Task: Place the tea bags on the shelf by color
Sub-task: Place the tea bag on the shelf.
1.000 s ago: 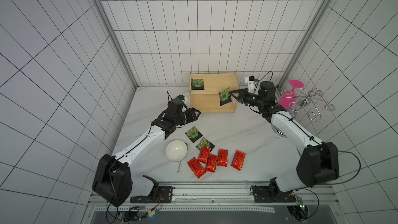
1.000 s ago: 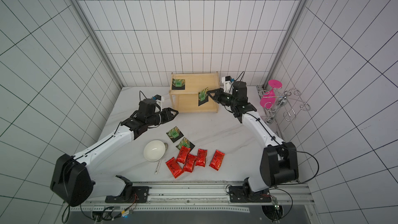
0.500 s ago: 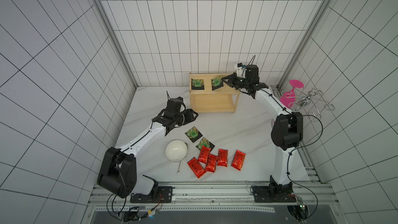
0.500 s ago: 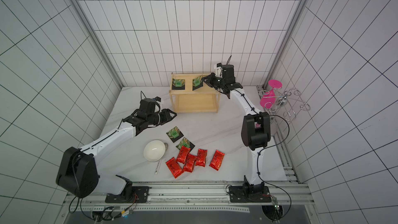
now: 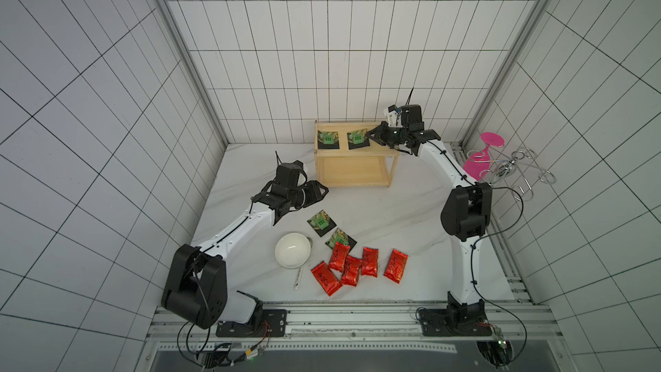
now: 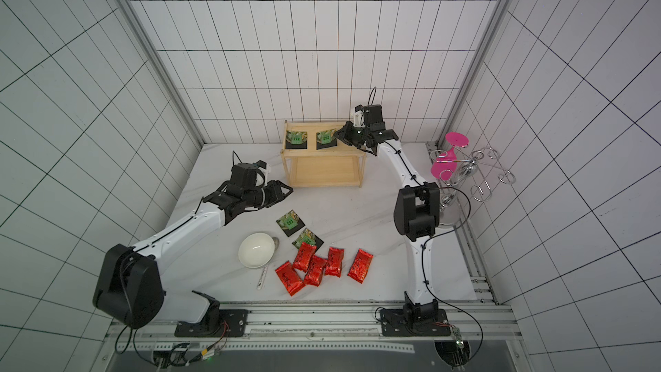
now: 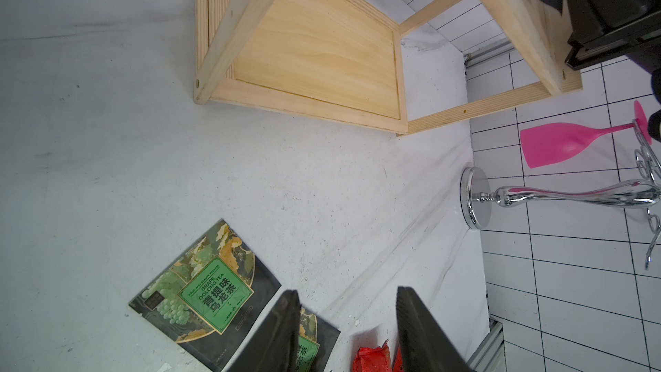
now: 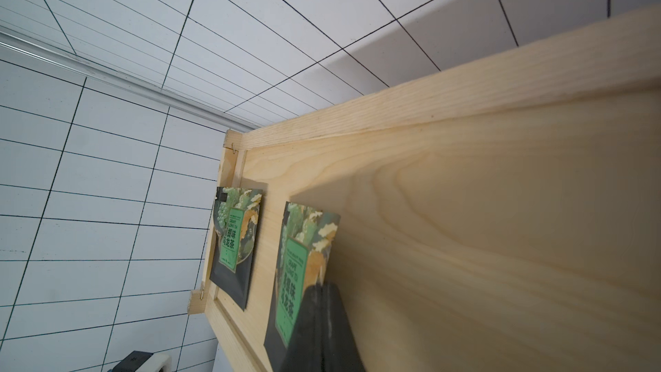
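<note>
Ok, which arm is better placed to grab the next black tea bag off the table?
Left, probably. The left gripper is open and empty, hovering close to the loose black sachets, while the right gripper is far off, shut on a sachet at the shelf's top tier.

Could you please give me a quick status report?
Right gripper shut on black sachet at shelf top tier, beside second sachet. Left gripper open, empty, above table. Two black sachets, five red pouches unsorted; nothing blocking.

Robot lab cell: white tiled walls (image 5: pixel 322 48), metal mounting rail (image 5: pixel 350 316).
</note>
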